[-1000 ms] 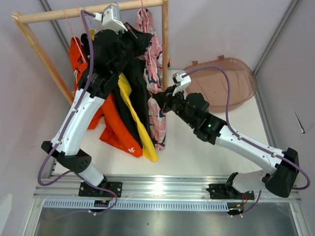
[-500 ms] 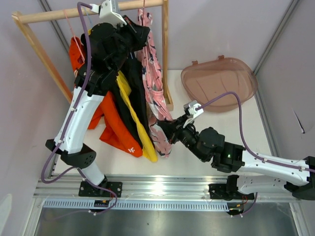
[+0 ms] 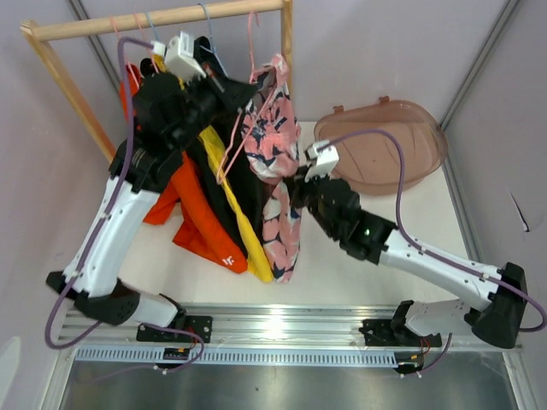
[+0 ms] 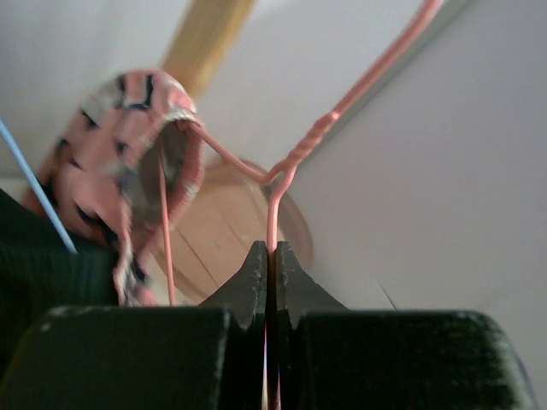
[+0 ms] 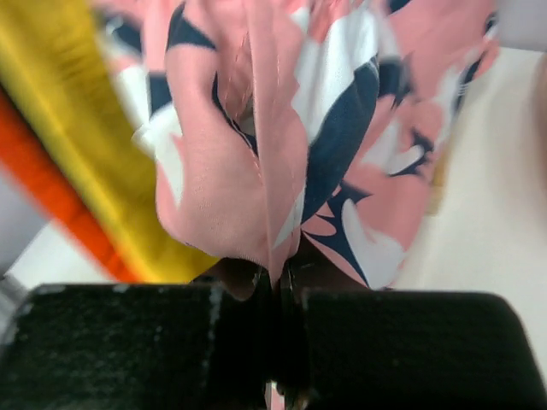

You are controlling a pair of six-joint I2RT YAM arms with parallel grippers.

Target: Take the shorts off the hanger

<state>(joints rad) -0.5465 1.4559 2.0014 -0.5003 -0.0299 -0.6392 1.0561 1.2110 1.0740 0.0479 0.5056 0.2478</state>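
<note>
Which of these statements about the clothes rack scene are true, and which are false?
1. The left fingers are shut on the pink hanger. True.
2. The right fingers are open and clear of all fabric. False: they are shut on the floral shorts.
3. The orange shorts hang to the right of the floral shorts. False: they hang to their left.
4. In the top view, the yellow shorts hang between the orange shorts and the floral shorts. True.
</note>
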